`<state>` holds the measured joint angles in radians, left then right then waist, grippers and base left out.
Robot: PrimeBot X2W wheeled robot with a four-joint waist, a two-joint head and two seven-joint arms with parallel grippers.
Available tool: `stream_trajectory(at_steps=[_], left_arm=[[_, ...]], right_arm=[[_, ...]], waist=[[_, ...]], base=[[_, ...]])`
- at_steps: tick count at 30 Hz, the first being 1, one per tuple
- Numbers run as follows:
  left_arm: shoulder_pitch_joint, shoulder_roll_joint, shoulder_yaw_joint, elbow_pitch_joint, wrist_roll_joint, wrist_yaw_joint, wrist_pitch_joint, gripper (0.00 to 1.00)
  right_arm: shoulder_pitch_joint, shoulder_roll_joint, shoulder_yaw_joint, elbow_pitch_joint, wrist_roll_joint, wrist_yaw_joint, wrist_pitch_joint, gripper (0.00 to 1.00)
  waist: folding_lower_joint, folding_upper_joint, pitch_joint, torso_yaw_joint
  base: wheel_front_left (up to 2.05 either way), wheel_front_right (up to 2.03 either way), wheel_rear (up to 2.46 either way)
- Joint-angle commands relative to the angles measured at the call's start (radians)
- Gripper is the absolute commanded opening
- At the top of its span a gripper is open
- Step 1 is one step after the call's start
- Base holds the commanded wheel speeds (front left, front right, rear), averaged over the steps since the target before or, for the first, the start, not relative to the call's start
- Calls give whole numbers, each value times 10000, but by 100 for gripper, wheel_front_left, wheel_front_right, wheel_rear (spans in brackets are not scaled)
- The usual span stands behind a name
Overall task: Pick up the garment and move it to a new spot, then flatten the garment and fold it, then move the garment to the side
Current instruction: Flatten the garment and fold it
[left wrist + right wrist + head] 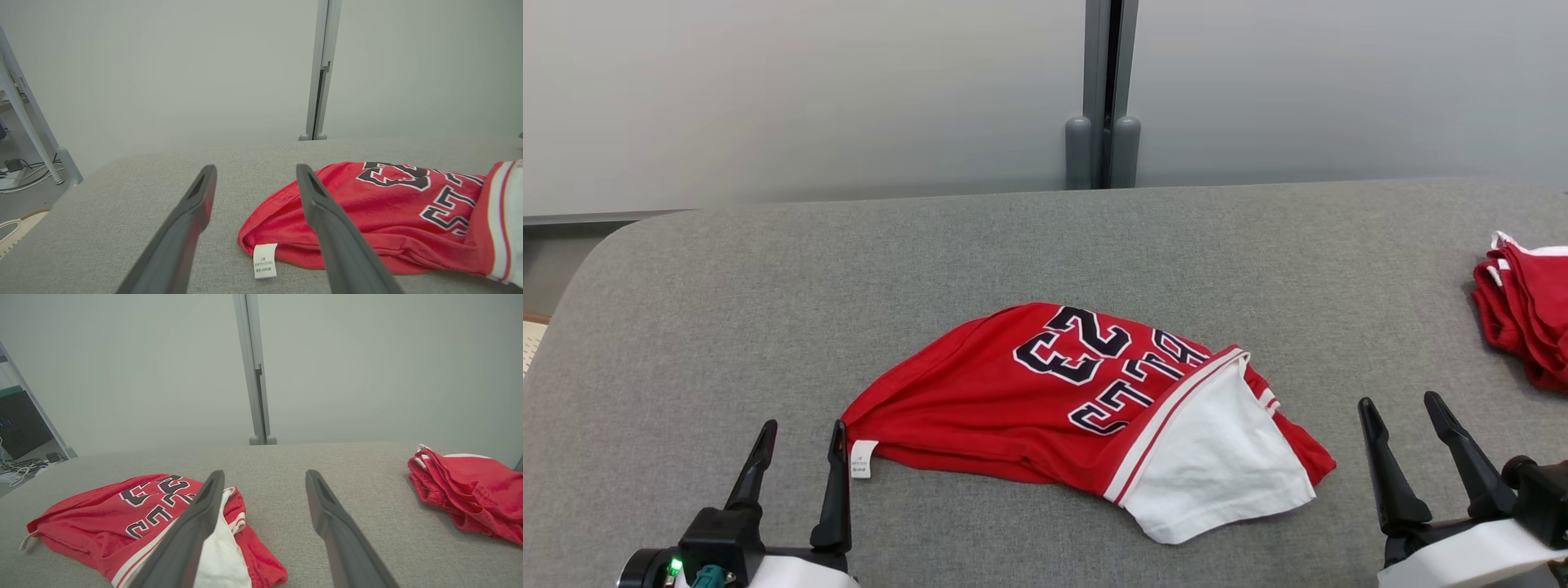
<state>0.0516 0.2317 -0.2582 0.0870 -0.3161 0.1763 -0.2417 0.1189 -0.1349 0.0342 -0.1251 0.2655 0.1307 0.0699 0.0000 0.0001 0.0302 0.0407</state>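
Jersey lies crumpled at centre frame on our grey table; left gripper and right gripper wait open, empty. Pinching one layer risks more bunching.

Your grey table carries a crumpled red jersey at lower centre and a red clothes pile at the right edge.

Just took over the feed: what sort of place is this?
Likely a lab or office test bay: a grey padded table before plain wall panels, with loose cables on the floor beside it.
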Motion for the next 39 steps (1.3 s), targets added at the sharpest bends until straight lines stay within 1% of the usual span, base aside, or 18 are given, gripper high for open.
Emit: stream_trajectory(at_steps=[1,11,16,17,20,25,30,32,33,34,35,39], left_arm=[[-119,51,1,32,-32,-19,2,100],[-385,91,-9,362,-175,-93,0,100],[-765,0,-45,873,-355,-275,76,100],[-925,39,-72,1088,-359,-362,137,100],[-1476,-97,-37,1903,-661,-631,212,100],[-2466,-257,-12,3861,-1112,-1189,344,100],[-3191,-412,126,5507,-1470,-1603,163,100],[-3293,-435,181,5763,-1535,-1672,116,100],[-3391,-444,201,5967,-1560,-1759,57,87],[-3477,-470,223,6148,-1598,-1832,9,34],[-3540,-503,246,6292,-1631,-1910,-45,0],[-3699,-530,305,6727,-1608,-2129,-152,0]], right_arm=[[64,0,-41,-41,51,0,-8,100],[-80,22,-31,6,148,0,-71,100],[-225,21,-22,5,203,0,-91,100],[-259,31,-11,5,214,0,-93,100],[-438,43,73,2,224,0,-104,100],[-767,37,262,82,253,0,-181,100],[-992,65,333,293,366,0,-274,100],[-1006,68,334,341,396,0,-294,100],[-1002,82,299,396,431,0,-313,100],[-991,72,264,447,426,0,-323,100],[-968,58,215,506,438,0,-345,100],[-810,-27,282,749,439,0,-266,100]], waist=[[0,-1,11,5],[0,-1,198,0],[0,-1,428,16],[0,-1,506,9],[0,-1,793,-43],[0,-1,1302,-276],[0,-1,1642,-499],[0,-1,1672,-533],[0,-1,1705,-565],[0,-1,1725,-579],[0,-1,1736,-587],[0,-1,1785,-565]], base=[[0,0,0],[0,0,0],[0,0,0],[0,0,0],[0,0,0],[0,0,0],[0,0,0],[0,0,0],[0,0,0],[0,0,0],[0,0,0],[0,0,0]])
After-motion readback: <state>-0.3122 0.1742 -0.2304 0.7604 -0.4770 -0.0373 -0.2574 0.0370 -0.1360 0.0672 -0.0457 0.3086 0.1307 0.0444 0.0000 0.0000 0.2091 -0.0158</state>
